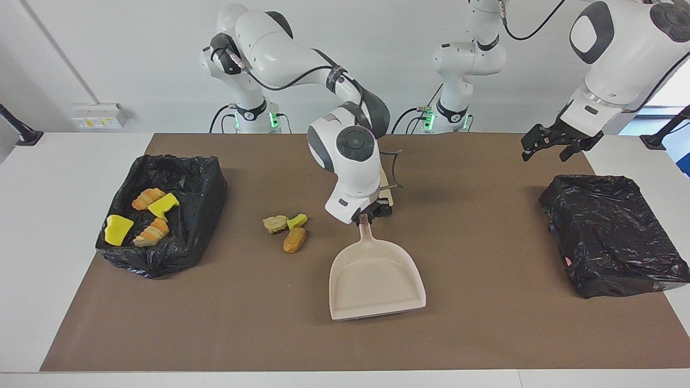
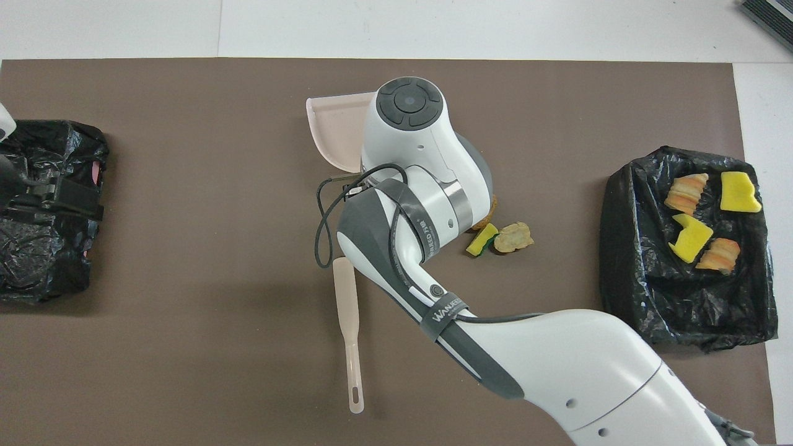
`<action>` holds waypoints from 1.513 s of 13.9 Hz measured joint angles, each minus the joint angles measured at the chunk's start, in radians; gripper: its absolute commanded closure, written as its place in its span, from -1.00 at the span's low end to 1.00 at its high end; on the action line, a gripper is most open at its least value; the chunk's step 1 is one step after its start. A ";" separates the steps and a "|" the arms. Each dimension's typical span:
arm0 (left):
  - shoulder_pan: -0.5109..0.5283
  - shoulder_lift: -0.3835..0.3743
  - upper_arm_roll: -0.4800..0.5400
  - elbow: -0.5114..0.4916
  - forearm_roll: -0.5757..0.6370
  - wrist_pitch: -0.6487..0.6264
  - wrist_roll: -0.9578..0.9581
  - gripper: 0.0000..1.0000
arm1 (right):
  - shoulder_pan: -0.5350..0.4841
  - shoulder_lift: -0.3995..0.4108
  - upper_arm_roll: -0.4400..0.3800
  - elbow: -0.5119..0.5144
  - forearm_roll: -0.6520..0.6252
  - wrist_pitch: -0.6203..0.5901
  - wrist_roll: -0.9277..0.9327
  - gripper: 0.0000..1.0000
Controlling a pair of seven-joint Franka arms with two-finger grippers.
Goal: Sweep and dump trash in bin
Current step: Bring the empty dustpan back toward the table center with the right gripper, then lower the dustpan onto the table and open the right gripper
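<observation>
Dustpan [image 1: 375, 277]: held up off the table mid-mat, mouth away from the robots, empty.
Full bin [image 1: 161, 215]: at the right arm's end — holds four trash pieces, two yellow, two orange-tan.
Loose trash [image 1: 285, 229]: three chunks clustered on the mat, beside the dustpan handle, toward that bin.
Right pincer [image 1: 371, 213]: low at the dustpan handle, seemingly clamped on it.
Brush [image 2: 348, 322]: lies untouched, nearer the robots than the dustpan.
Left pincer [image 1: 555, 143]: waits, fingers apart, above the empty bin [image 1: 612, 234].
Risk: the pan's mouth faces away from the chunks — dragging it may scatter them, I judge.
Count: seven trash pieces, two bins, one dustpan, one brush.
</observation>
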 measured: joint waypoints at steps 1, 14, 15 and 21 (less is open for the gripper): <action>0.000 0.000 0.000 0.000 0.000 0.000 0.000 -1.00 | 0.007 0.006 0.000 0.000 0.000 0.009 0.001 1.00; 0.000 0.000 0.000 0.000 0.000 0.000 0.000 -1.00 | 0.019 0.021 0.001 0.025 0.011 -0.047 0.027 -1.00; 0.000 0.000 0.000 0.000 0.000 0.000 0.000 -1.00 | 0.019 -0.003 0.001 0.026 0.018 -0.080 0.028 -1.00; 0.000 0.000 -0.001 0.000 0.000 0.000 -0.003 -1.00 | 0.033 -0.179 0.007 -0.133 0.085 -0.134 0.075 -1.00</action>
